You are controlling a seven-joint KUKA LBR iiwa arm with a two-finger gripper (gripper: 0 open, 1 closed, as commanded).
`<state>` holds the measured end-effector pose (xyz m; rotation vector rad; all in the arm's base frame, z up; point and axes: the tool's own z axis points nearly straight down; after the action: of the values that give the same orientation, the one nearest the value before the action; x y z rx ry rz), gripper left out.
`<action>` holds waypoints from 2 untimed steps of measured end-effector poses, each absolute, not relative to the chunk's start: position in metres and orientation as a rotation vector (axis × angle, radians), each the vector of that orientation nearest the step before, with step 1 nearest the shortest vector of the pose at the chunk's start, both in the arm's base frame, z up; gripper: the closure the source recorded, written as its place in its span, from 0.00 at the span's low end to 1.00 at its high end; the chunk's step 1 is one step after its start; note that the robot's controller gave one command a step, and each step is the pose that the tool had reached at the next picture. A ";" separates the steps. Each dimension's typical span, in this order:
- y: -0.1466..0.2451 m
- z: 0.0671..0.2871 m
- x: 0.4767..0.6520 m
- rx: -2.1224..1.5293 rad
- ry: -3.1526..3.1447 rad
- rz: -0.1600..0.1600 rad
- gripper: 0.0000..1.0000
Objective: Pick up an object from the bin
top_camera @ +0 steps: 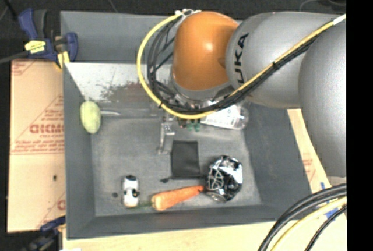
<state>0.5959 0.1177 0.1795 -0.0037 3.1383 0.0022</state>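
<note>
hovering over mid bin (116, 151), gripper (165, 138) (clenched or released: can't tell) has the black flat pad (185, 158) at its 4 o'clock; i'd centre on a pad edge before descending, clear of the carrot (176, 197).

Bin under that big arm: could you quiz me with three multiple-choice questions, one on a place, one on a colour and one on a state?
1. Where in the bin does the orange carrot lie?
A) far left corner
B) along the view's lower wall
C) leaning on the far wall

2. What colour is the oval thing by the left wall?
A) pale green
B) red
C) blue

3. How does the black square sit?
A) standing on edge
B) rolled up
C) flat on the floor

Answers:
1 B, it stretches along the lower wall.
2 A, it looks pale yellow-green.
3 C, it lies flat beside the hand.
</note>
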 end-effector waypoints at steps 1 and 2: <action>0.093 0.146 0.579 -0.138 3.132 0.002 0.00; 0.066 0.137 0.563 -0.461 3.109 0.001 0.00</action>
<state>0.5627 0.0660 0.1369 -0.4612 3.1091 0.0006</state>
